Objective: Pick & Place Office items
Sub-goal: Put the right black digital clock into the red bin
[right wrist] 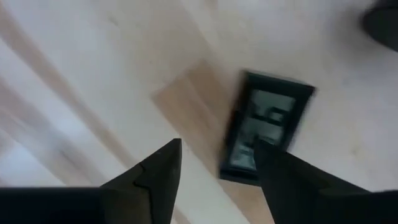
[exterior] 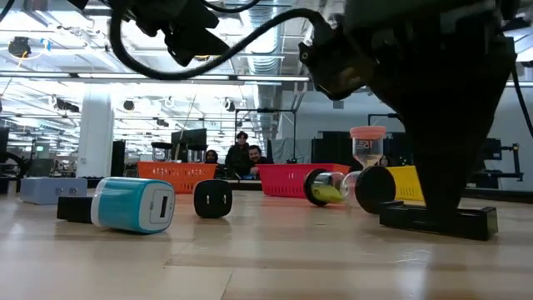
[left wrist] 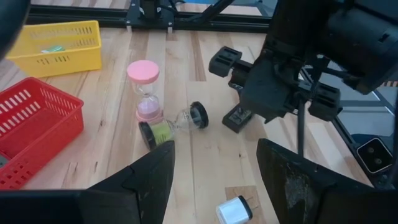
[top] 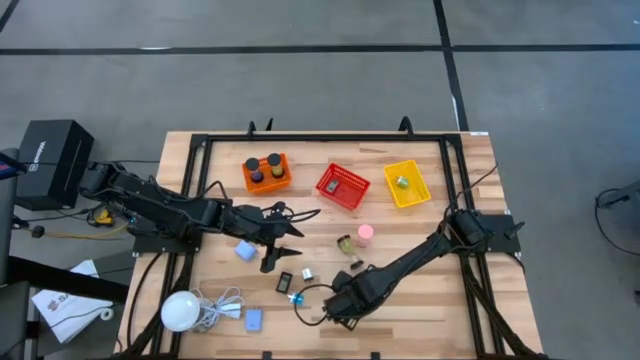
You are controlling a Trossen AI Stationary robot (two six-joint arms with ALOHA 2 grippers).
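Black and flat, a small rectangular item (right wrist: 266, 127) is lying on the wooden table (top: 440, 300) just ahead of the right gripper (right wrist: 214, 163), whose spread fingers are hovering over it, holding nothing. Farther out, the left gripper (left wrist: 214, 162) is hanging open over a white-faced charger (left wrist: 233, 210), with a pink sand timer (left wrist: 145, 88) standing beyond it beside a toppled green one (left wrist: 171, 124).

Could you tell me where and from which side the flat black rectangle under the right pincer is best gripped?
The flat black rectangle lies flat on the wooden table, so I would come straight down and pinch across its two long edges, the narrower span. The right pincer hangs open above its near end; centring over the middle first looks wise.
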